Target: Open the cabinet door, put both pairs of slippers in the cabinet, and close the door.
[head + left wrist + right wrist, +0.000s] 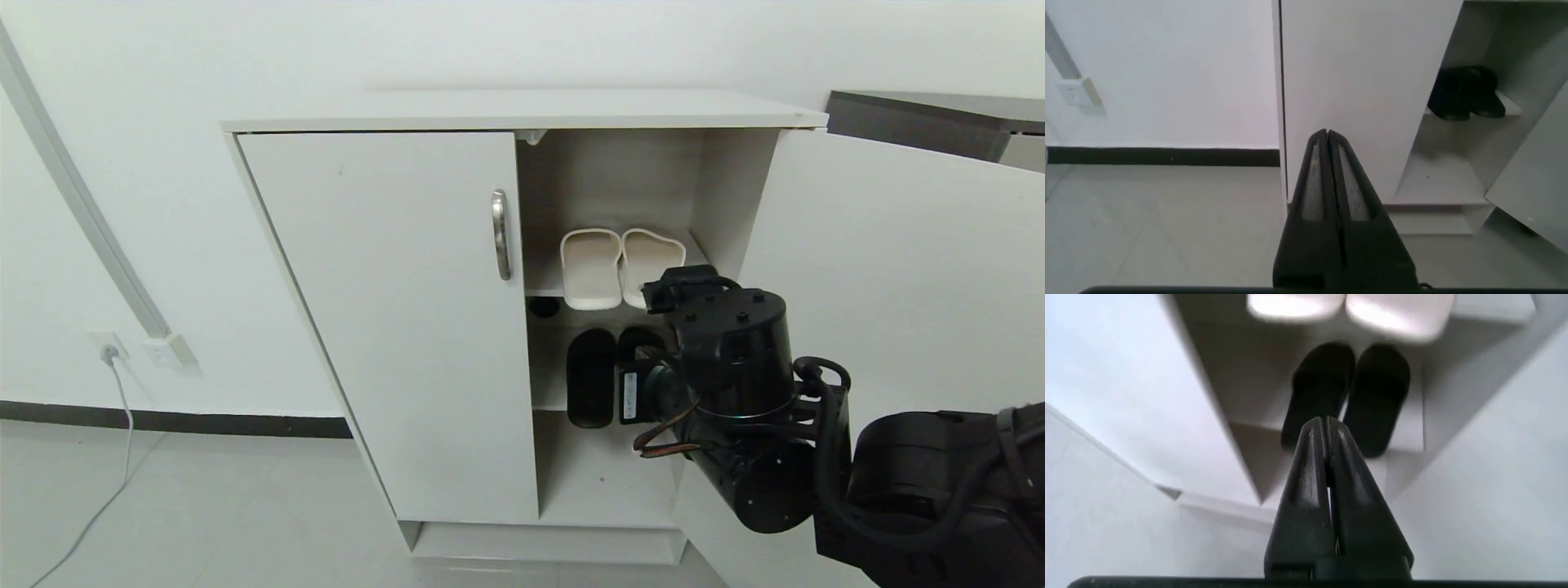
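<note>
The white cabinet [522, 110] has its left door [392, 310] closed and its right door [898, 269] swung wide open. A white pair of slippers [589, 269] lies on the upper shelf. A black pair of slippers [590, 377] lies on the middle shelf, partly hidden behind my right arm [735, 367]. My right gripper [1327, 423] is shut and empty, just in front of the black slippers [1319, 388] and below the white slippers [1351, 306]. My left gripper [1327, 135] is shut and empty, low in front of the closed door [1364, 90].
A metal handle [500, 234] runs down the closed door's inner edge. The bottom shelf [604, 478] is bare. A wall outlet with a cable [110, 351] sits at the left above the grey floor. A dark desk [939, 118] stands behind the open door.
</note>
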Robot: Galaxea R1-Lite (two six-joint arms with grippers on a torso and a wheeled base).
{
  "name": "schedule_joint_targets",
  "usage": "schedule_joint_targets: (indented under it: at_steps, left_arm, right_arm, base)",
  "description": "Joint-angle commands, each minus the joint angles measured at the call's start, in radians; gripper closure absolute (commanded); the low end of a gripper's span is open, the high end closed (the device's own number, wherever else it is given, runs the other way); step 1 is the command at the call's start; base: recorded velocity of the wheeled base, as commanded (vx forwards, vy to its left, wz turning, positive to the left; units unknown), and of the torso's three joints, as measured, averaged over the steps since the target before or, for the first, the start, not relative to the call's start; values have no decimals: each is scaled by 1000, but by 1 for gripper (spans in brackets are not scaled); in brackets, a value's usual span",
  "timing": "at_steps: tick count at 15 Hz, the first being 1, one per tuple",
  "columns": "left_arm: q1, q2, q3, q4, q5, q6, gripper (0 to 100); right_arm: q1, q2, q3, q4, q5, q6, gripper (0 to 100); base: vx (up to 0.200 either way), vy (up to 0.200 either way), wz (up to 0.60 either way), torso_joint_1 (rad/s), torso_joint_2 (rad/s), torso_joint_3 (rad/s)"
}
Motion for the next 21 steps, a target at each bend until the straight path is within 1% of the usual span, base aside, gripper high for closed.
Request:
schedule_joint_targets:
  at_steps: [1, 5, 21]
  left_arm:
    - [1, 1, 0, -1, 0, 0, 100]
    - [1, 1, 0, -1, 0, -2, 100]
    - [1, 1, 0, -3, 2, -2, 100]
  right_arm:
    - [0, 3, 8, 0, -1, -1, 100]
    - [-6, 3, 28, -5, 4, -1, 100]
    - [-10, 5, 56, -19, 4, -12, 100]
  base:
    - [-200, 0, 0, -2, 7, 2]
    - [-200, 0, 0, 4, 2, 0]
    - [0, 0, 0, 0, 0, 0]
